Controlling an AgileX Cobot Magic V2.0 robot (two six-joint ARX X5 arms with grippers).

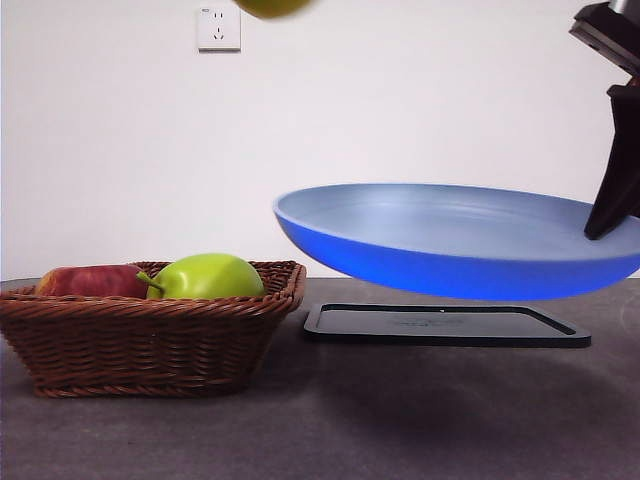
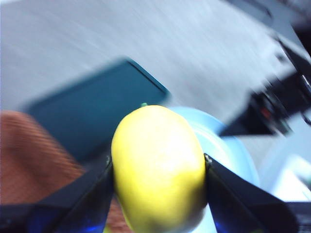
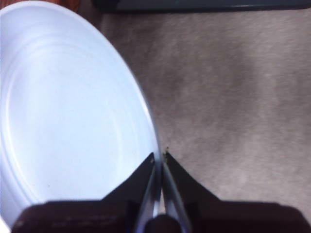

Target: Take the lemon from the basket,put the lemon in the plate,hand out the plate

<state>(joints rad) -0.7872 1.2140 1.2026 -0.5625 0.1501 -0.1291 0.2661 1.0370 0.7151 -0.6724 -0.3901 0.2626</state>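
Observation:
My left gripper (image 2: 158, 167) is shut on the bright yellow lemon (image 2: 158, 167) and holds it high in the air; in the front view only the lemon's underside (image 1: 272, 6) shows at the top edge. My right gripper (image 3: 159, 158) is shut on the rim of the light blue plate (image 3: 68, 111) and holds it lifted and slightly tilted above the table (image 1: 455, 240); its black jaw (image 1: 615, 170) shows at the plate's right side. The wicker basket (image 1: 150, 340) stands at the left on the table. The plate also shows below the lemon in the left wrist view (image 2: 233, 155).
The basket holds a yellow-green stemmed fruit (image 1: 208, 277) and a red apple (image 1: 90, 281). A flat black tray (image 1: 445, 325) lies on the table under the lifted plate. A wall socket (image 1: 219, 28) is on the back wall.

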